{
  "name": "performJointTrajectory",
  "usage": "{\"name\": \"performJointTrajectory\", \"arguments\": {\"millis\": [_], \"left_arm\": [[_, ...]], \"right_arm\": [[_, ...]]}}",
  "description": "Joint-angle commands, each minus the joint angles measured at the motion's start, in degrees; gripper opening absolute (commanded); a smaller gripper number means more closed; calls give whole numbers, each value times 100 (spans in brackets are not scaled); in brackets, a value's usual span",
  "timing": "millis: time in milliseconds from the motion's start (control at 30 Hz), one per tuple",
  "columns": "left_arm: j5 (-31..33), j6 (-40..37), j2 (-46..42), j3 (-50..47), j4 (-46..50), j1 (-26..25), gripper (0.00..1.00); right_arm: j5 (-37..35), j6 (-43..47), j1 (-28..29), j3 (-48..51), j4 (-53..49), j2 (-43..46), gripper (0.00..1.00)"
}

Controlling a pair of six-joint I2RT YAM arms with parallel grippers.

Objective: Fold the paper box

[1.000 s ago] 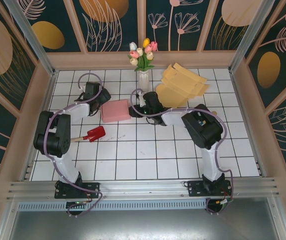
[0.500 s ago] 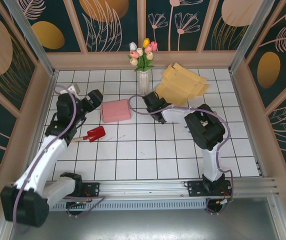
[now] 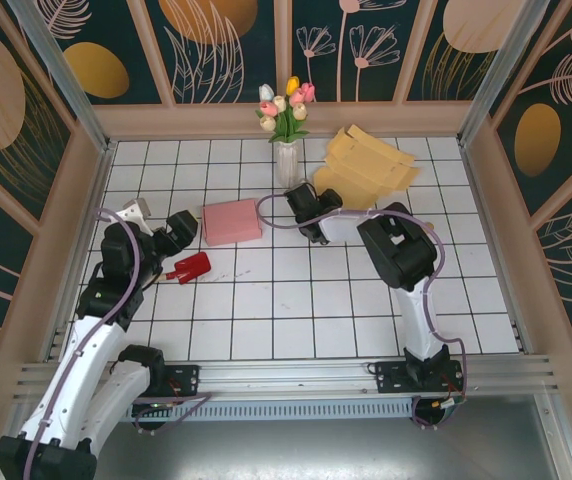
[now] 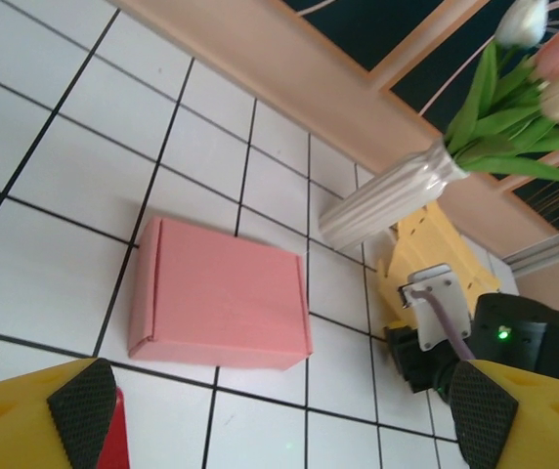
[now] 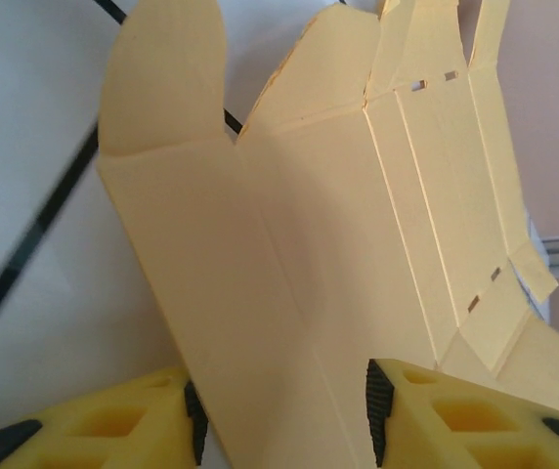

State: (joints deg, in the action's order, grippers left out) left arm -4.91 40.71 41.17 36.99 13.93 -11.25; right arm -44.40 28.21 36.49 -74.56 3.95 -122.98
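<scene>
One yellow box blank (image 5: 289, 244) matters here: it lies just right of the vase (image 3: 286, 162), its long axis running away from the right gripper (image 5: 279, 425), with its near end between the pads. Clamped or not, I cannot tell. The left gripper (image 4: 279, 415), jaws spread wide, hangs well left of the vase, past the pink box (image 3: 231, 221).
</scene>
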Motion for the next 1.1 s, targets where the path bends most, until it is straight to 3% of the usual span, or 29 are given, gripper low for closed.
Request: {"name": "performJointTrajectory", "arguments": {"millis": [0, 100, 300, 500, 600, 733, 867, 967, 1000, 1033, 1067], "left_arm": [[18, -109, -19, -109, -60, 0, 90], [71, -93, -45, -216, -132, 5, 90], [136, -32, -35, -439, -366, 1, 90], [244, -33, 2, -548, -419, 1, 90], [516, -10, -71, -655, -448, 5, 89], [580, 5, -8, -668, -453, 3, 89], [486, 0, 6, -701, -479, 4, 89], [449, 17, 13, -752, -547, 4, 88], [411, 19, 37, -771, -577, 2, 88], [349, 21, 77, -794, -615, 0, 88], [281, 17, 145, -799, -644, 0, 87]], "right_arm": [[-332, 721, -199, 179, 61, -142, 26], [-356, 905, -203, 211, 27, 82, 0], [-417, 1516, 140, 864, 220, 1521, 0], [-484, 2691, 1442, 1690, -174, 3450, 0], [149, 2428, 2285, 1863, -1926, 4179, 0], [-156, 2079, 3345, 2363, -3559, 4712, 0], [-208, 892, 4274, 2487, -4586, 4751, 0], [-30, 383, 4864, 2657, -4706, 4668, 0], [-24, 292, 4971, 2706, -4694, 4629, 2], [-26, 183, 5014, 2715, -4707, 4555, 20], [-44, 85, 5010, 2702, -4736, 4508, 30]]}}
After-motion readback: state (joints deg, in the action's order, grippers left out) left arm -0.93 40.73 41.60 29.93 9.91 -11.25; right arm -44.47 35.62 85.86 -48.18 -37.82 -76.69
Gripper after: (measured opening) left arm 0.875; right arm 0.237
